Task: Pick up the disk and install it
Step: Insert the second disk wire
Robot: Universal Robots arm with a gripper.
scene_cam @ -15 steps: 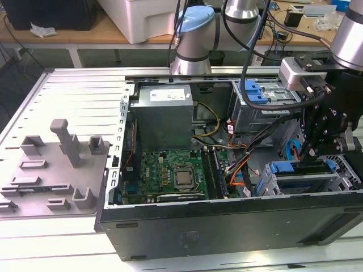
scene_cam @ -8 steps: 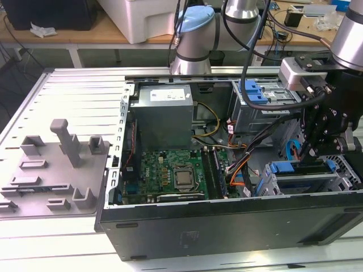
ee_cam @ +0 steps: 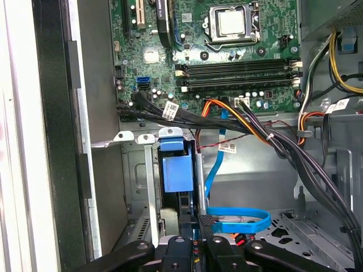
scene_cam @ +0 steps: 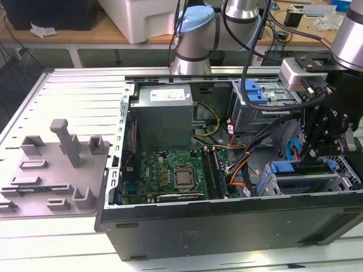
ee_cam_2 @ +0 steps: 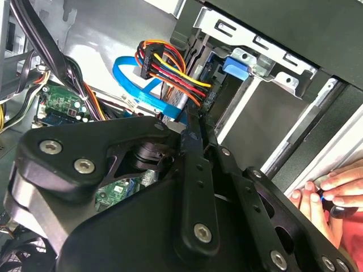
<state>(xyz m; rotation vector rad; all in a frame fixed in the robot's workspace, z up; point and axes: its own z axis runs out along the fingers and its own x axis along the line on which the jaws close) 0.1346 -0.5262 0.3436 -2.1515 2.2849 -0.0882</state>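
Disk (scene_cam: 290,168) sits on edge in the drive cage (scene_cam: 271,186) at the case corner on the exterior view's right, front side. It looks most of the way down its slot.

Gripper (scene_cam: 310,152) comes straight down on the disk's upper edge. Jaws are drawn together, and in the second wrist view the two fingers (ee_cam_2: 193,170) run side by side with only a sliver between them. Nothing is visibly clamped. My read is that closed tips work as a pusher here, since a narrow tip fits between the cage walls and loads the carrier rail without spreading it. Contact itself is hidden, so I can't confirm touching versus just above.

The vertical approach makes sense, as the slot opens upward and the cage walls guide the carrier on both sides.

Disk appearance: only the edge shows. In the first wrist view it is a blue plastic carrier (ee_cam: 174,174) with a lighter blue tab at the end and a dark strip beyond that towards the gripper (ee_cam: 201,224). Metal body and label are inside the cage and not visible.

Flat blue data cable (ee_cam: 238,218) loops just beside the slot, and the coloured power cable bundle (ee_cam_2: 170,68) hangs near the cage mouth. Both look clear of the slot itself, but close enough to snag.

Motherboard (scene_cam: 170,170) lies well apart from the work. A person's hands hold a small dark object beyond the case edge, outside the gripper's path.
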